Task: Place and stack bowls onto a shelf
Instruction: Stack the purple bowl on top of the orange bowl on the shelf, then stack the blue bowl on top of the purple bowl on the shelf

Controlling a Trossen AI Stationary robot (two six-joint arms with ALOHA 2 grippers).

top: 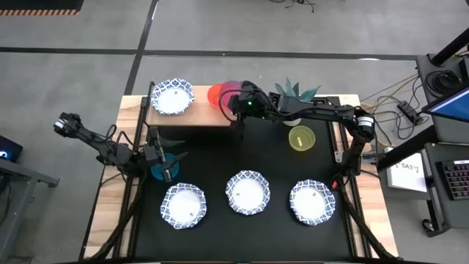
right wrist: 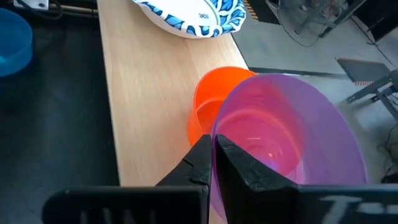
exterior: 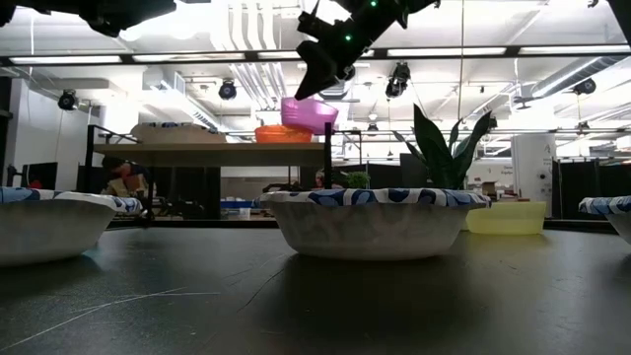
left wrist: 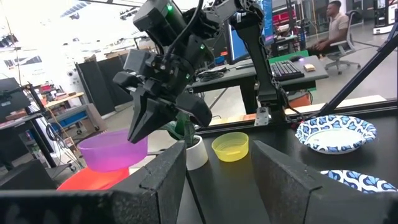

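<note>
The shelf (top: 198, 117) stands at the table's far side. On it rest a blue-rimmed white bowl (top: 173, 97) at its left end and the red bowl (top: 216, 95) near its right end. My right gripper (top: 239, 103) is shut on the purple bowl (top: 230, 92), which is right over the red bowl (right wrist: 211, 99). Three more white bowls (top: 248, 192) sit in a row at the near edge. The yellow-green bowl (top: 301, 138) rests on the table, right of the shelf. My left gripper (top: 165, 163) is open in front of the shelf's left half. My right gripper pinches the purple bowl's rim (right wrist: 215, 142) on its near side, one finger (right wrist: 249, 171) inside the bowl and one outside. The fingers slant down from the table's right. The bowl (exterior: 309, 115) is tilted just over the red bowl (exterior: 281, 133); whether they touch, I cannot tell.
A potted plant (top: 293, 92) stands right of the shelf, under the right arm. A small blue bowl (top: 157, 173) lies below my left gripper. The middle of the shelf board (right wrist: 143, 106) is bare. A person (left wrist: 333, 28) sits at a desk beyond the table.
</note>
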